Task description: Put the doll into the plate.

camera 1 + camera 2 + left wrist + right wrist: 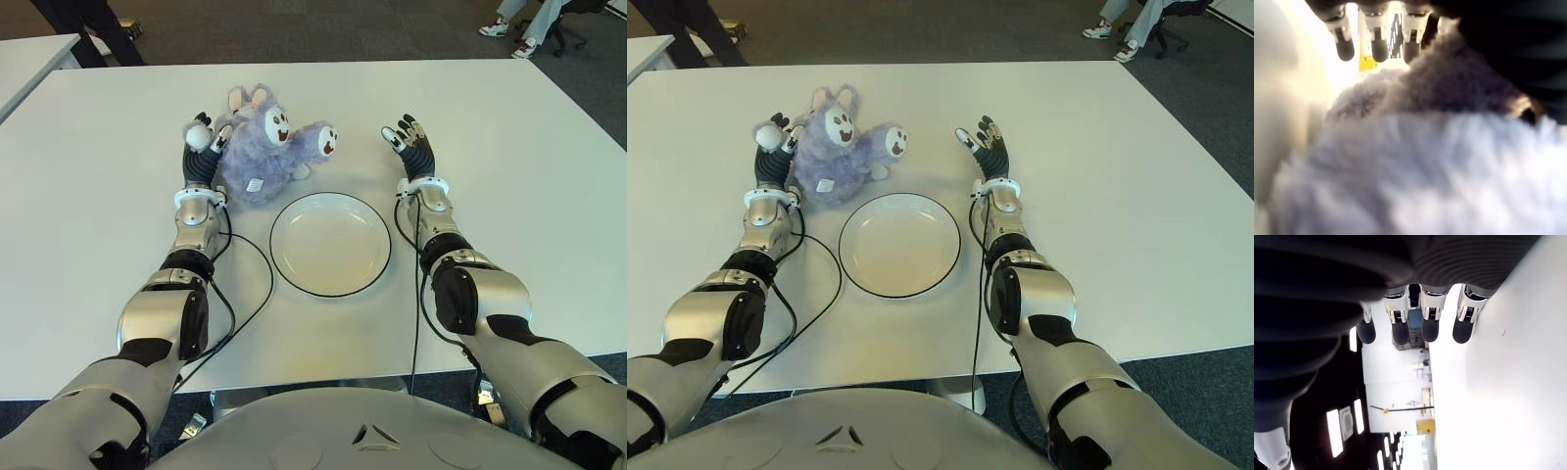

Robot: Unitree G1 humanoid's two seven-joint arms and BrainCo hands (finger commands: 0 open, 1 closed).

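Nearest me sits the white plate (330, 244), empty, its dark rim clear of everything, on the white table (509, 127). Just beyond its far left edge lies the purple doll (265, 147), fur close to the rim but not over it. My left hand (204, 152) presses against the doll's left side, fingers (1378, 46) extended, not yet closed around it. My right hand (411, 145) shows right of the plate, fingers (1430, 328) spread, holding nothing, with bare tabletop all around.
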